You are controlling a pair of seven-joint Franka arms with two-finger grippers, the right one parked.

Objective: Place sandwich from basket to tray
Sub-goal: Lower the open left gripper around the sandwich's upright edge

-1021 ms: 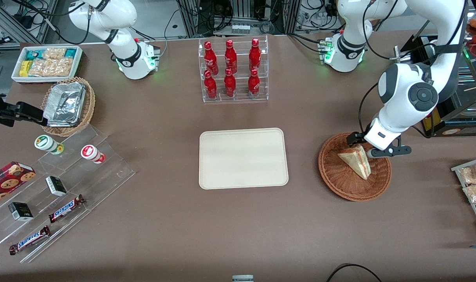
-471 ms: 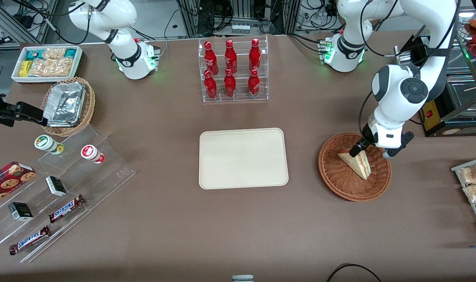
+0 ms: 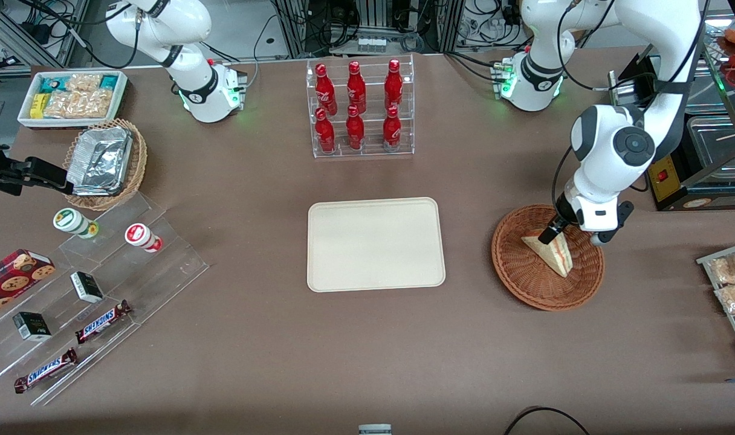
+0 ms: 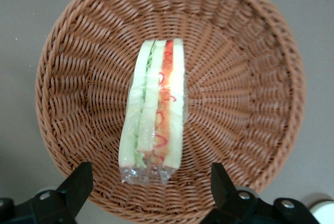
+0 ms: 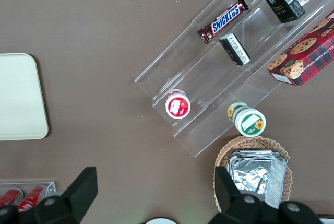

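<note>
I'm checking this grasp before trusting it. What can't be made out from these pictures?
- Front view: the pincer over the sandwich in the basket shows both fingers, open either side of the wrist; contact cannot be judged.
- Left wrist view: the open pincer flanks the sandwich's end; finger bases are cut off by the edge, height above it unclear.
- Right wrist view: the tray is cut off; sandwich and basket don't appear.

Glossy white arm shells, dark grey round joint caps, black cables, green base lights, black end effector (image 3: 570, 234) fingers (image 4: 78, 182).
</note>
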